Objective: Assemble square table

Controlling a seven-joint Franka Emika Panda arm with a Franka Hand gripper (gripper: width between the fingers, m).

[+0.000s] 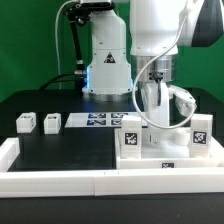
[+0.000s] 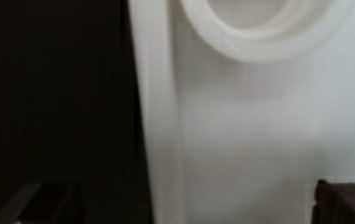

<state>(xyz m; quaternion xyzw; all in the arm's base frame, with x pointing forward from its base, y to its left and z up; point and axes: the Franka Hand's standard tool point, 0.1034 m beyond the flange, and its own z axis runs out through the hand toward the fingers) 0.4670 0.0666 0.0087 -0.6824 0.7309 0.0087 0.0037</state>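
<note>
The square table's white panel [image 1: 165, 150] lies flat at the exterior view's right, against the front wall. Two tagged white legs [image 1: 130, 132] [image 1: 201, 129] stand upright at its two near corners. Two more legs [image 1: 25, 122] [image 1: 50, 123] sit loose on the black surface at the left. My gripper [image 1: 160, 122] hangs low over the panel between the two upright legs. In the wrist view the gripper [image 2: 186, 205] is open, its dark fingertips [image 2: 348, 200] wide apart. Between them lie the panel's white surface [image 2: 245, 130] and its edge, with a round raised socket [image 2: 254, 30] further on. Nothing is held.
The marker board [image 1: 98, 120] lies behind the panel near the robot's base [image 1: 106, 70]. A long low white wall [image 1: 90, 182] edges the front and left of the black surface [image 1: 60, 150].
</note>
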